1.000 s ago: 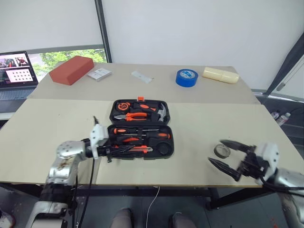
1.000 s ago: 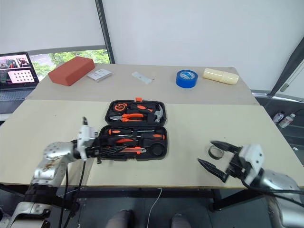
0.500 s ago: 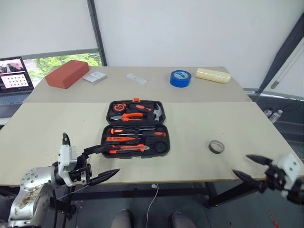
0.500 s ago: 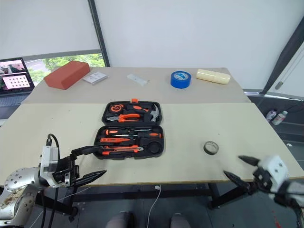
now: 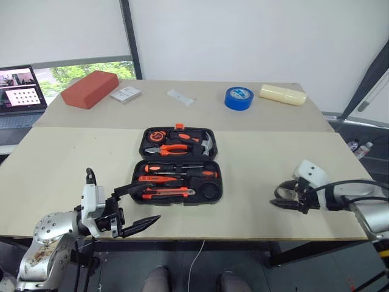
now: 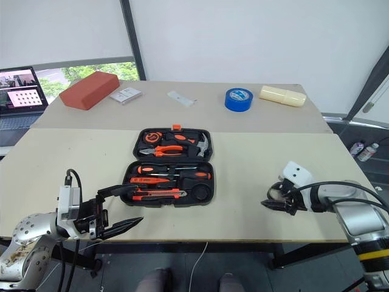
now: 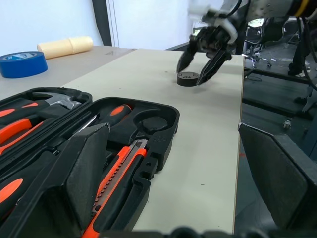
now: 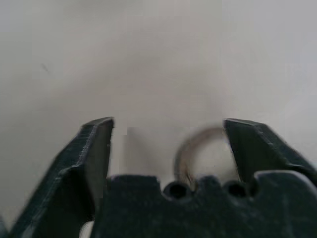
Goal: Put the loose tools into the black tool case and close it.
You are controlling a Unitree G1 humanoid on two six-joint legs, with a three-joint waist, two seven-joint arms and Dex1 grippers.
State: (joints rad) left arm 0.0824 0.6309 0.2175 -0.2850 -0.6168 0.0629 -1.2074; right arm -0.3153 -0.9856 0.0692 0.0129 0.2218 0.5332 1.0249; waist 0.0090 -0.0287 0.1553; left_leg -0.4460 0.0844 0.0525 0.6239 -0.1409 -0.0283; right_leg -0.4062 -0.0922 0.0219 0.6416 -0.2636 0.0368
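Observation:
The black tool case [image 5: 209,191] lies open at the table's middle. Its slots hold orange-and-black tools: two screwdrivers [image 5: 176,167] and a utility knife [image 5: 167,192] in the near half. My left gripper [image 5: 152,202] hangs open and empty at the front edge, left of the case and pointing towards it. My right gripper [image 5: 281,198] is tilted down at the right over a small dark tape roll [image 7: 185,79]. Its fingers stand apart on either side of the roll [image 8: 190,144], with a gap showing on one side.
Pliers, a hammer and a tape measure fill the case's far half. Along the back stand a red brick [image 5: 90,89], a white box [image 5: 127,94], a blue tape roll [image 5: 239,98] and a cream cylinder [image 5: 281,95]. A laptop [image 5: 23,91] sits far left.
My left gripper drew back from the knife in the case to the front edge and opened wide. My right gripper swung down over the small tape roll and its fingers narrowed.

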